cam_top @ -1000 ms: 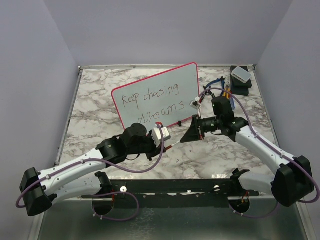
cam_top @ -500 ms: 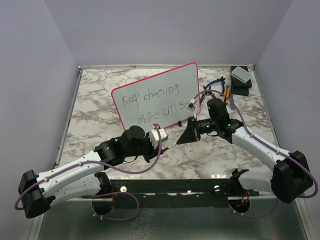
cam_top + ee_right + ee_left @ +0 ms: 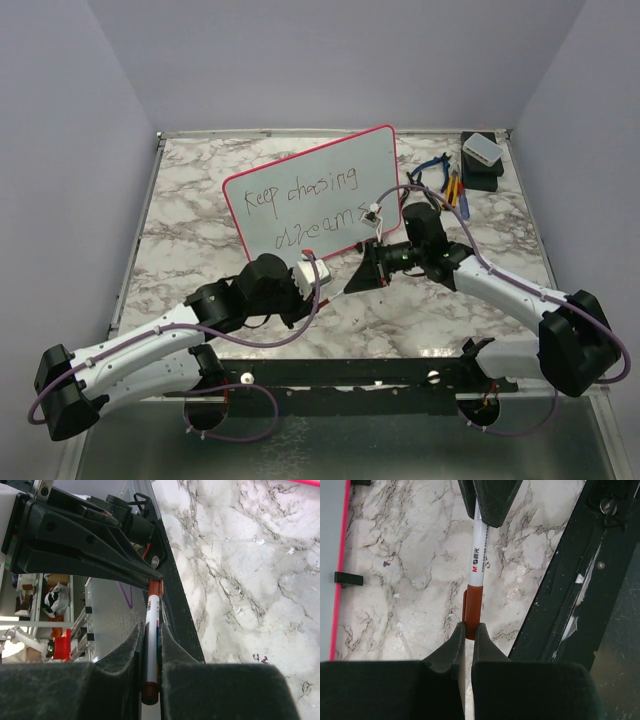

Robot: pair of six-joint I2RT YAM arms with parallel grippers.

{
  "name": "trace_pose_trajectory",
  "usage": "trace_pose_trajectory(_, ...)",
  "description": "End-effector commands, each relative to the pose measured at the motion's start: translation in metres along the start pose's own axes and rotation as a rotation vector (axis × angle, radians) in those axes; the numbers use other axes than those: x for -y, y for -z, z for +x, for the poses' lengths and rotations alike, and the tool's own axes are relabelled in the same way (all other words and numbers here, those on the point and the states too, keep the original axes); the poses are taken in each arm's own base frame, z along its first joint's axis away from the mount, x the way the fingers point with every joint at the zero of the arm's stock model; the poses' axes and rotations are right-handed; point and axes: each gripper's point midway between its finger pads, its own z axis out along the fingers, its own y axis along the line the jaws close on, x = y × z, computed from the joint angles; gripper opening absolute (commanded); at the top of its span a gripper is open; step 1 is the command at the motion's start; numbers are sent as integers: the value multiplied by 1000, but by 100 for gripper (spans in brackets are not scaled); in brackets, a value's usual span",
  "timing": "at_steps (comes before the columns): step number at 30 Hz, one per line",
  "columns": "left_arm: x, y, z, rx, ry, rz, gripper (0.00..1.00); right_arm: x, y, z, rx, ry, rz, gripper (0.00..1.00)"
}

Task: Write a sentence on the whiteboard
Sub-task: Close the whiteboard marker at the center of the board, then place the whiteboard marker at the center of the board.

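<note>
One marker [image 3: 476,570], left gripper [image 3: 469,627] to right gripper [image 3: 149,632], same gap as before.

White whiteboard [image 3: 310,195] framed red, grey-veined marble table [image 3: 190,220], white red-capped marker [image 3: 476,565].

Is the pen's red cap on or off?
On. The red cap sits flush against the pen's white barrel, no tip showing. The left gripper pinches the cap; the right gripper holds the barrel.

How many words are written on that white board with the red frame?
3. On the whiteboard, "Keep" sits at the upper left, "chasing" is to its right, and "dreams" is on the line below. Only the final "s" looks partly hidden from the top view.
</note>
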Motion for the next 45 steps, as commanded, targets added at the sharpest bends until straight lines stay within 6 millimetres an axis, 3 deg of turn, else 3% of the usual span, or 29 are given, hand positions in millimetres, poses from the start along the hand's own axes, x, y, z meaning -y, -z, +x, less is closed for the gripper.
trace_pose_trajectory(1,-11,11,-99,376,-35,-44,0,-27,-16,29,-118,-34,-135,1)
trace_pose_trajectory(13,-15,14,-102,400,-11,-26,0,-35,-32,38,-145,-33,-170,1)
trace_pose_trajectory(20,-14,9,-95,367,-34,-7,0,-45,-24,25,-120,51,-124,1)
trace_pose_trajectory(25,-20,3,-82,294,-52,-31,2,-39,-11,13,-91,80,18,1)
trace_pose_trajectory(29,-27,4,-78,269,-48,-70,31,-24,9,-3,-36,91,219,1)
trace_pose_trajectory(32,-33,8,-75,262,-41,-111,48,-8,32,-18,38,110,426,1)
trace_pose_trajectory(33,-35,10,-75,261,-57,-122,59,-4,39,-22,61,113,485,1)
trace_pose_trajectory(36,-38,13,-75,258,-58,-144,73,10,57,-30,131,98,626,1)
trace_pose_trajectory(40,-44,17,-79,267,-14,-185,86,31,59,-27,191,43,693,1)
trace_pose_trajectory(45,-67,22,-87,283,97,-249,90,49,40,-18,230,-11,634,1)
